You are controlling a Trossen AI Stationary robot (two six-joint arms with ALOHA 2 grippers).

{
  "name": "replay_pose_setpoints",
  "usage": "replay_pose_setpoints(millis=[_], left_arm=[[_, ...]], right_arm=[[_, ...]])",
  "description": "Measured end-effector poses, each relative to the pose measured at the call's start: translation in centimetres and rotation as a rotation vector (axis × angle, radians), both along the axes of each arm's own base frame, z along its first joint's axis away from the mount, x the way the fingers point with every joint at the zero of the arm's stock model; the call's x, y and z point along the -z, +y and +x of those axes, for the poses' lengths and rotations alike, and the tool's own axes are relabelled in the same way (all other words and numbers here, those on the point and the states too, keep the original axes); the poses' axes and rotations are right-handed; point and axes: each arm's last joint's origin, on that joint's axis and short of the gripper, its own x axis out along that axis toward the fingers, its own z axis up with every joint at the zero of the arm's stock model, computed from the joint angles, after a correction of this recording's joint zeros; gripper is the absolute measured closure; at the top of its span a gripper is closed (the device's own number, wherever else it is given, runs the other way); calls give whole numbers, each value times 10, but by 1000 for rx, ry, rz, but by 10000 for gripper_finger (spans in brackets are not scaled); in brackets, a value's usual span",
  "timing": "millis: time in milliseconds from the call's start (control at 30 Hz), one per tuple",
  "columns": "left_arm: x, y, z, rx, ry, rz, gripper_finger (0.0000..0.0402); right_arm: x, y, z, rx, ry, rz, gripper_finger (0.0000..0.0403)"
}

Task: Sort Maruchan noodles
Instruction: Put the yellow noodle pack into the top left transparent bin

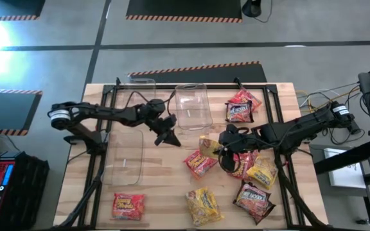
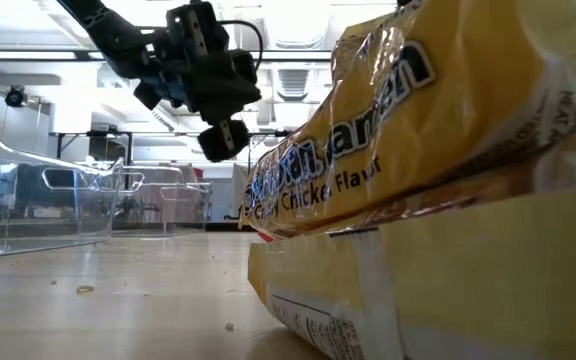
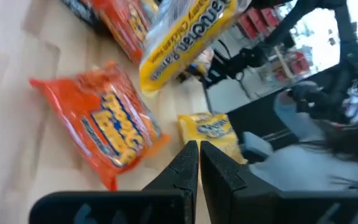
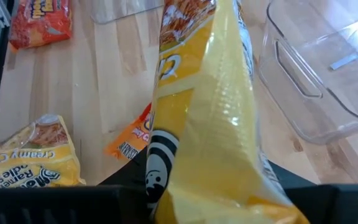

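Observation:
My right gripper (image 1: 225, 145) is shut on a yellow noodle packet (image 1: 208, 145) near the table's middle. The packet fills the right wrist view (image 4: 210, 106) and also shows in the left wrist view (image 3: 185, 31). My left gripper (image 1: 167, 135) is shut and empty; in the low view (image 2: 222, 140) it hangs above the table, left of the held packet. A red-orange packet (image 1: 200, 164) lies flat below the held one. More packets lie at the right (image 1: 262, 172) and near edge (image 1: 202, 204). My right gripper holds the yellow packet by one end (image 4: 166, 180); the packet itself hides the fingers in the wrist view, so the kind of hold does not show. The packet sticks out from the gripper toward the table's left, tilted and lifted clear of the table (image 3: 166, 56).
Three clear bins stand on the table: one at the far middle (image 1: 194, 106), one at the far left (image 1: 140, 86) and one at the left (image 1: 124, 157). Red packets (image 1: 241, 106) lie at the far right, a dark one (image 1: 254, 199) and a red-orange one (image 1: 128, 205) near the front edge.

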Motion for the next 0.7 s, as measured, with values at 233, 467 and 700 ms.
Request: replay_pose_setpoints(millis=[233, 467, 700], left_arm=[[-19, -15, 6, 57, -275, 203, 402], [-37, -34, 6, -104, -416, 564, 402], [-50, -60, -12, -197, -475, 726, 402]], right_arm=[[0, 0, 0, 2, 1, 3, 288], [0, 0, 0, 4, 1, 5, 286], [0, 0, 0, -20, 2, -22, 288]])
